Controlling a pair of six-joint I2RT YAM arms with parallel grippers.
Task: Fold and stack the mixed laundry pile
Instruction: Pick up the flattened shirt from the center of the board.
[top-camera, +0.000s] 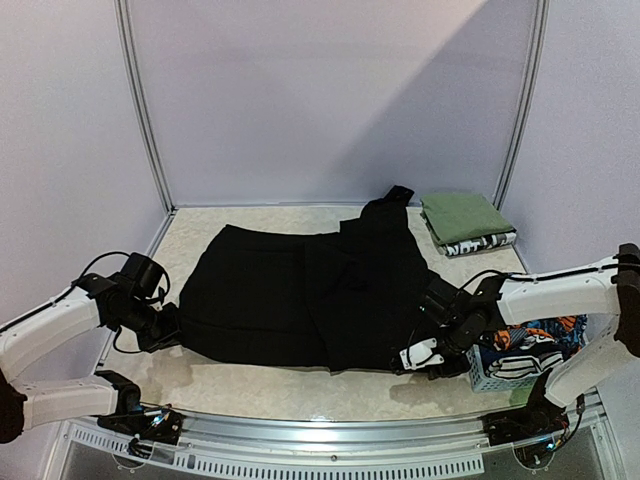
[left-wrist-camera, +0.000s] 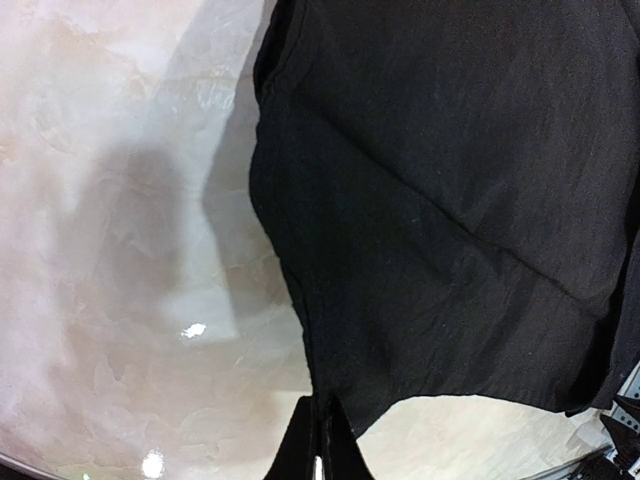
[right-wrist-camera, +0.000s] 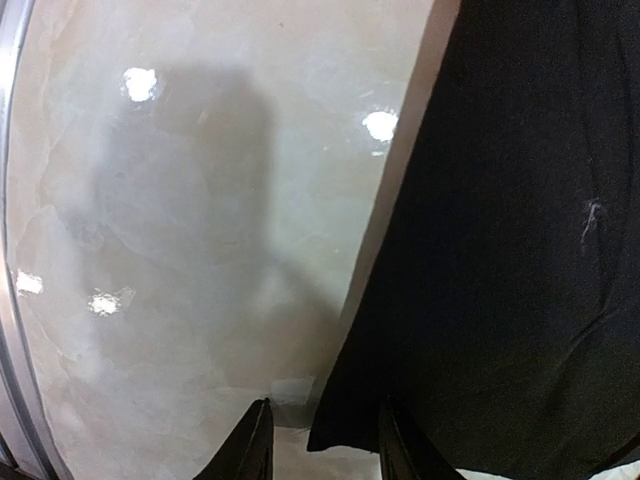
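Across the middle of the table (top-camera: 250, 392), spread nearly flat: black garment (top-camera: 300, 300). Lies with long axis left to right, spanning the gap between the two arms.

At its left edge, left end effector (top-camera: 165, 325), fingers together and, judging by the wrist view, pinching a corner of the cloth. At its near right corner, right end effector (top-camera: 420, 355), fingers (right-wrist-camera: 258, 445) apart, straddling the cloth's corner without clamping it yet.

Puts the garment inward of each end effector: rightward of the left one, leftward of the right one, neither arm nearer. Probably calls for the right side to close on that corner, so both ends can lift together for a fold across the long axis.

Waits in the blue basket (top-camera: 497, 375) beside the right arm: cartoon-print piece (top-camera: 530, 338). Sits at the far right: folded olive cloth (top-camera: 462, 214) over a black-and-white piece (top-camera: 482, 243).
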